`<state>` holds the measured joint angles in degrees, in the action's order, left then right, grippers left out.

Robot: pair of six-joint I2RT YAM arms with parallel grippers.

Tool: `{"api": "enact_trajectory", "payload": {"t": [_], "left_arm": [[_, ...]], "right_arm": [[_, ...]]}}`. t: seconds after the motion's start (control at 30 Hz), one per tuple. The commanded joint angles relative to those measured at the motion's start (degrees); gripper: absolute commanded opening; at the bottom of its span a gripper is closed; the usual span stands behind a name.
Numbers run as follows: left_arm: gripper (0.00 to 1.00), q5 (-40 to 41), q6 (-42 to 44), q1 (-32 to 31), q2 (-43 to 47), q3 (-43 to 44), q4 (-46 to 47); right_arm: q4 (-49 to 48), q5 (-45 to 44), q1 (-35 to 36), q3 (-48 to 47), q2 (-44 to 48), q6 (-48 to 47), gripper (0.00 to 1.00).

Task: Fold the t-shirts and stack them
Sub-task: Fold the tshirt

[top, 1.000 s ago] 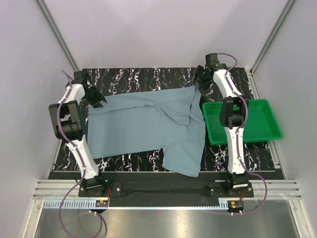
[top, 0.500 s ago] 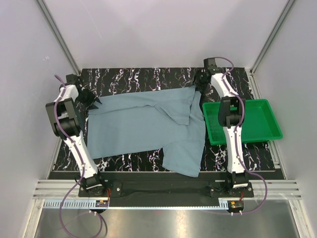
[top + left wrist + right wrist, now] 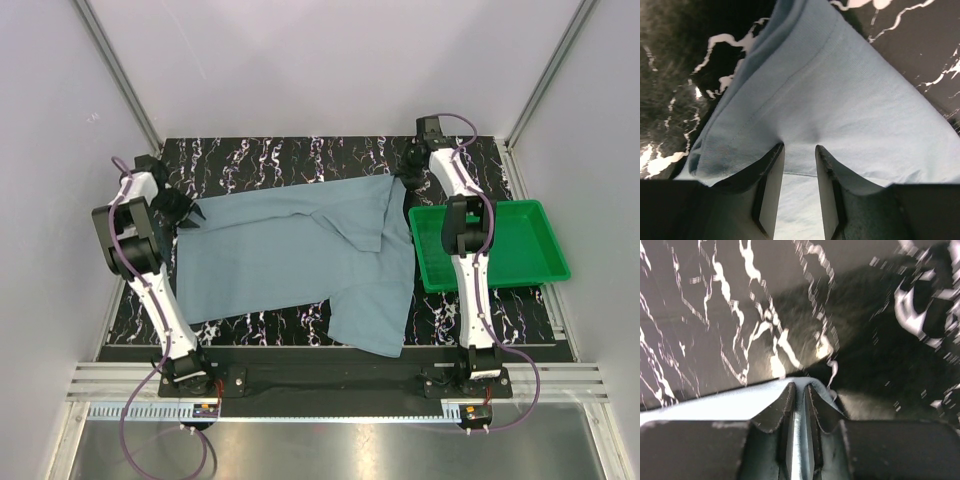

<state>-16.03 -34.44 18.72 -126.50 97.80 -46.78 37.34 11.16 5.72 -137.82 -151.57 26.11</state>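
A dusty blue-grey t-shirt (image 3: pixel 300 255) lies spread over the black marbled table, with one flap folded over near its middle. My left gripper (image 3: pixel 185 212) is at the shirt's far left corner. In the left wrist view its fingers (image 3: pixel 771 175) stand a little apart with puckered cloth (image 3: pixel 840 90) filling the gap between them, but they are not closed on it. My right gripper (image 3: pixel 405 180) is at the shirt's far right corner. In the right wrist view the jaws (image 3: pixel 799 385) are nearly together, with a thin edge of cloth (image 3: pixel 715 407) pinched between them.
A green plastic tray (image 3: pixel 520 250) sits at the right of the table, right beside the shirt's edge and under the right arm. Bare marbled tabletop (image 3: pixel 280 155) shows behind the shirt. Grey walls and metal posts enclose the table on three sides.
The right gripper's jaws have closed onto the shirt's far right corner. The left gripper has shifted slightly left and nearer.
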Motion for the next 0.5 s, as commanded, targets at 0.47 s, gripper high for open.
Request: {"api": "enact_trajectory", "payload": {"t": [0.47], "left_arm": [[0.43, 4.26, 3.15, 2.38, 1.16, 1.34, -2.43]], "right_arm": [[0.18, 2.29, -2.55, -11.32, -4.71, -1.85, 0.47]]}}
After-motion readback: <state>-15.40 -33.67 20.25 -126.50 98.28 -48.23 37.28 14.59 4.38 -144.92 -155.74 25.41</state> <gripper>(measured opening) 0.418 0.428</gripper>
